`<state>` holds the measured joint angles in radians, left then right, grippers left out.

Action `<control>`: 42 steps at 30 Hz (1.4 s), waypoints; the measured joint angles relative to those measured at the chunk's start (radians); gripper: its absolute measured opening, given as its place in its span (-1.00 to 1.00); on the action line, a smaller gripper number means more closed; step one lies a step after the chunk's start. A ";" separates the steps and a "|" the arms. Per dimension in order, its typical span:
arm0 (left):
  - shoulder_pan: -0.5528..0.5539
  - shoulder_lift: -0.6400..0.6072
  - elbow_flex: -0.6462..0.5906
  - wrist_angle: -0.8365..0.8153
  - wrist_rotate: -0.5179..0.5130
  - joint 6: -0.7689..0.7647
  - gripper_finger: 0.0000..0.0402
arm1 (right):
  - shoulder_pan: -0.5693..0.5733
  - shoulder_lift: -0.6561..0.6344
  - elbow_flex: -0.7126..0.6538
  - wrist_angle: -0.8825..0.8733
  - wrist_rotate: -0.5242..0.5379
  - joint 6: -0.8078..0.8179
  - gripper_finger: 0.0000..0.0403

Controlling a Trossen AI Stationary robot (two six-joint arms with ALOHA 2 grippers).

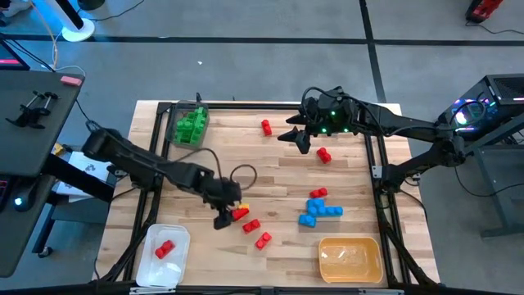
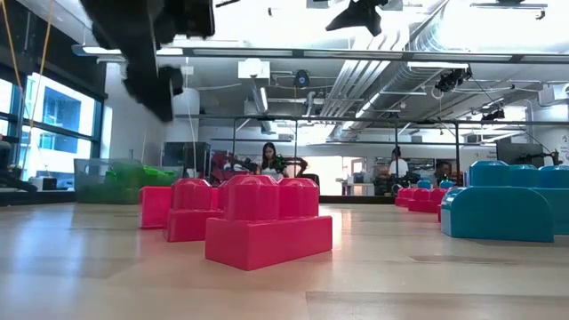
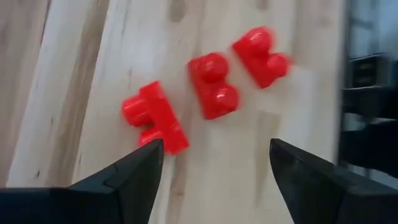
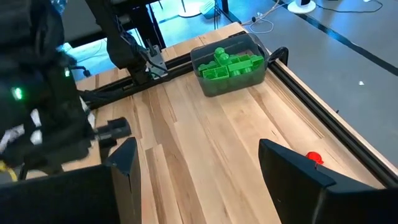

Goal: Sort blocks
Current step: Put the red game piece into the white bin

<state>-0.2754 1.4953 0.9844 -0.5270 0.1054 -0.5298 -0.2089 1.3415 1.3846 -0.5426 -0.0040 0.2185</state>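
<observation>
Wooden table (image 1: 246,147) under two dark arms. Left gripper (image 1: 228,211) low over the near-left part of the boards, fingers (image 3: 124,177) spread wide with nothing between them, just beside a line of three loose red blocks (image 3: 211,84); nearest of these (image 1: 240,213) clear below the fingertips. Other two reds (image 1: 251,225) and (image 1: 263,240) trailing toward the near edge. Right gripper (image 1: 296,135) raised over the far-right part of the table, jaws likewise wide apart and empty, a red block (image 1: 324,155) just beside it on the boards and another (image 1: 266,127) nearer the far edge. Cluster of blue blocks (image 1: 319,213) right of centre, with a small red piece (image 1: 318,193) touching or nearly touching its far side. Green blocks (image 4: 231,63) piled inside the grey tray (image 1: 178,115) at the far-left corner. One red block (image 1: 164,248) lying in the white tray (image 1: 160,274) at the near-left corner. Yellow tray (image 1: 350,258) at the near right. From table height, pink-red blocks (image 2: 267,218) large in the foreground, blue ones (image 2: 502,209) to the side.
</observation>
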 joint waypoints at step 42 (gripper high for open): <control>0.016 -0.034 0.006 -0.173 -0.315 -0.025 -0.29 | 0.000 0.000 0.000 -0.052 -0.004 -0.062 0.07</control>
<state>-0.2592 1.4617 0.9909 -0.6995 -0.2099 -0.5552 -0.2089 1.3415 1.3846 -0.5949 -0.0082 0.1562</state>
